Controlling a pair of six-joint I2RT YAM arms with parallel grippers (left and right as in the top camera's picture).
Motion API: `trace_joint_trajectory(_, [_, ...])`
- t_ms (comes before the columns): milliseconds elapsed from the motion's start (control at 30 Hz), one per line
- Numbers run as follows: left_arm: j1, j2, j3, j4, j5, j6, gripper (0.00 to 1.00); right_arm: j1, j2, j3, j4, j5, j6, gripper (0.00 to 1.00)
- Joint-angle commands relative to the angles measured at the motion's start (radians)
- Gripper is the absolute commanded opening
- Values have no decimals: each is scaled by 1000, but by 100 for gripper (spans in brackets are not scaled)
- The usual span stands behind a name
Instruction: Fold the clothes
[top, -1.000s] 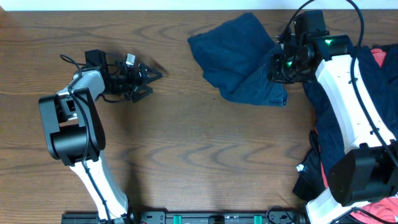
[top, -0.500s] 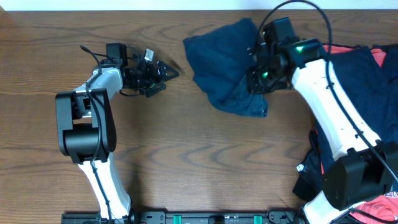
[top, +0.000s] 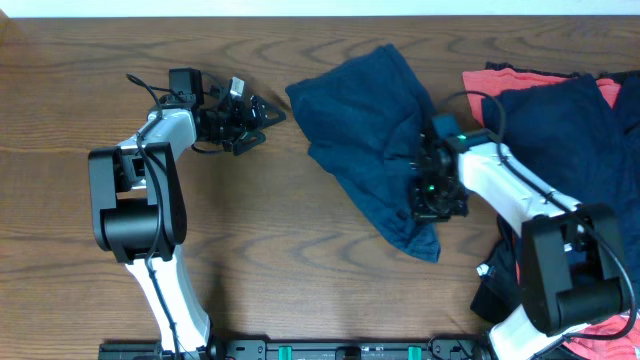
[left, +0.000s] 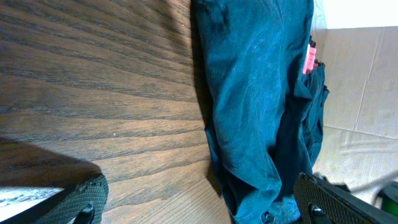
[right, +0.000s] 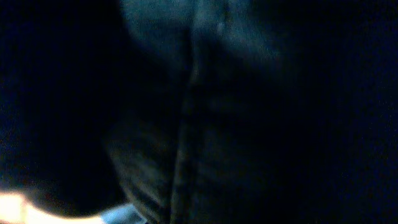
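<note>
Overhead, the right gripper (top: 432, 200) is moving, holding the near right part of a crumpled navy garment (top: 365, 120). Its fingers are buried in cloth, clamped shut on it. Its own camera is filled by dark blue fabric (right: 217, 93) crossed by a seam (right: 186, 118). The garment spreads up and away from this gripper toward the table's far edge, and a narrower tail trails down just below it. Right behind the arm, a pile of clothes (top: 560, 120) lies at the table's end, navy on top with a coral-red piece (top: 500, 75) showing at its far side. Across the bare wood of the table (top: 300, 250), the left gripper (top: 268, 124) hovers with fingers spread wide and holding nothing. The garment's nearest edge (left: 255, 93) lies just ahead of its fingertips.
</note>
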Motion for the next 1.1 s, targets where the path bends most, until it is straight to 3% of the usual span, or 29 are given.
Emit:
trace_joint_trajectory(0, [8, 45, -25, -11, -126, 2, 98, -109, -3, -17, 25, 81, 119, 1])
trace_joint_trajectory(167, [7, 45, -26, -11, -126, -2, 98, -282, -3, 0, 68, 144, 163, 1])
trace_joint_trajectory(267, [4, 45, -25, -10, -126, -1, 98, -347, -3, 3, 101, 149, 77, 1])
trace_joint_trajectory(433, [-13, 45, -25, 7, -130, -1, 98, -353, -2, 3, 142, 143, 63, 1])
trace_joint_trajectory(700, [-58, 45, 42, 35, -211, 6, 98, -286, 71, 3, 113, 141, 56, 1])
trace_joint_trajectory(1067, [-140, 46, 135, 32, -331, 6, 98, -4, 108, 9, 103, 130, 91, 1])
